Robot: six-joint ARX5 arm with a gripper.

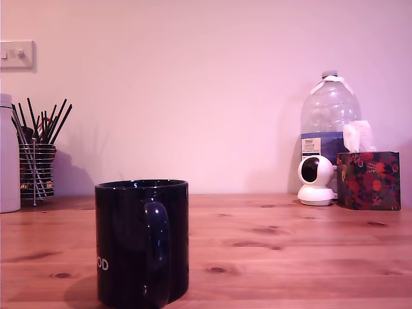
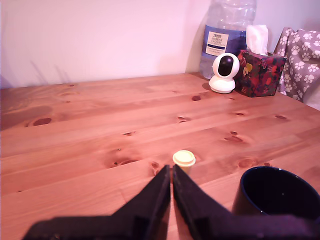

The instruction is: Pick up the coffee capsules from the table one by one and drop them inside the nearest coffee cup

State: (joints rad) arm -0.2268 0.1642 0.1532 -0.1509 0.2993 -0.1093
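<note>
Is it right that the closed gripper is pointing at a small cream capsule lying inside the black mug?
Not quite. The wrist view shows the capsule standing on the bare wooden table, beside the black mug and not in it. The gripper is indeed closed and pointing at it.

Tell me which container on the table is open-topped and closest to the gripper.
The coffee cup, the black mug beside the gripper. The water bottle and tissue box stand far back by the wall; the bottle is capped.
</note>
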